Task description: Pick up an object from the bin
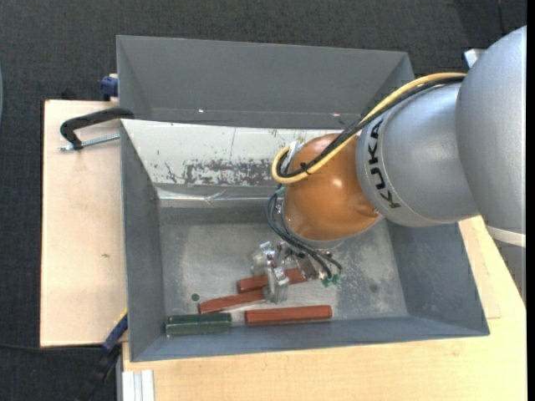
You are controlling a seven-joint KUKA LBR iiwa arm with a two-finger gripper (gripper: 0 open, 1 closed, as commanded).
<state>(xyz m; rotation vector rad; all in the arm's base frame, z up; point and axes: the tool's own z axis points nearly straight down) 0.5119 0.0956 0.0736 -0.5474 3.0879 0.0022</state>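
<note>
Several red-brown bars [288, 313] lie on the scuffed grey bin floor [209, 257] by the pincer [276, 279], its opening unclear

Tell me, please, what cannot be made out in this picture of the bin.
- Camera view: short red-brown block, right end hidden behind the claw.
- Camera view: part of the grey metal bin's floor, hidden under the orange cover on the arm.
- Camera view: small dark speck on the floor, too small to identify.
</note>
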